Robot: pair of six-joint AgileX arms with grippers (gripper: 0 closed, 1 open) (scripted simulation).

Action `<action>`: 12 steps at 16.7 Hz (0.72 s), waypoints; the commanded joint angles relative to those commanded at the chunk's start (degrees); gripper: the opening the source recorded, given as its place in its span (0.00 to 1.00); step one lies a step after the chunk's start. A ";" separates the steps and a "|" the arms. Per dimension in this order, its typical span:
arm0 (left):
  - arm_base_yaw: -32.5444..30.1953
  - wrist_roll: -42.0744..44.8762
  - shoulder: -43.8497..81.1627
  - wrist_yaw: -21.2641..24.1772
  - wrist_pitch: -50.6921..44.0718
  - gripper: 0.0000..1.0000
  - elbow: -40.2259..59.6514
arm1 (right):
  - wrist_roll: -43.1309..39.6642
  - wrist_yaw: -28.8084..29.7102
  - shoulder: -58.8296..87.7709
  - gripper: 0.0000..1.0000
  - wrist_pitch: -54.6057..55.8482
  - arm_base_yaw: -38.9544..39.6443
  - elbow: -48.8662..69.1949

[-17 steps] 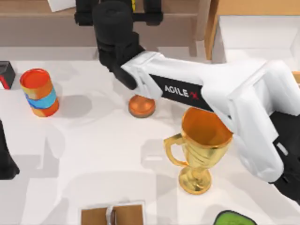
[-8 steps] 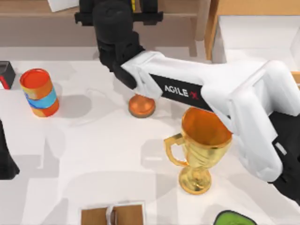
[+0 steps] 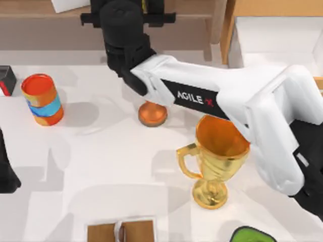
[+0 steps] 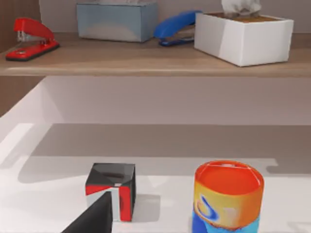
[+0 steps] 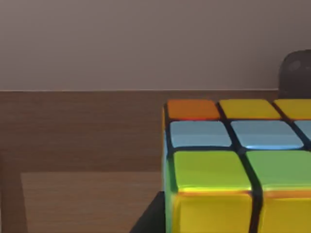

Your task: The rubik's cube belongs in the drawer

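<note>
**Cube still on the shelf, drawer not yet reached**

Crept a shade rightward since a second ago: right hand, up and left of the gold trophy, over the shelf edge beyond the table.

Far left of the trophy, left hand parked at the table's edge; cannot tell its grip. Striped can left of the trophy, out of the way. Orange disc just up-left of the trophy, under the right forearm.

Right hand closing on the rubik's cube, judging by the tiles close against the wrist camera with a dark finger part at the cube's lower left. Not raised yet, still down at the shelf.

Drawer up and right of the trophy, open, white inside showing. Carry not yet begun; release still ahead.
</note>
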 joint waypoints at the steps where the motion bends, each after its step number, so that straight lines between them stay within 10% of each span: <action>1: 0.00 0.00 0.00 0.00 0.00 1.00 0.00 | 0.00 0.00 0.00 0.02 0.00 0.00 0.00; 12: 0.00 0.00 0.00 0.00 0.00 1.00 0.00 | 0.18 0.18 -1.10 0.00 0.01 -0.13 -0.41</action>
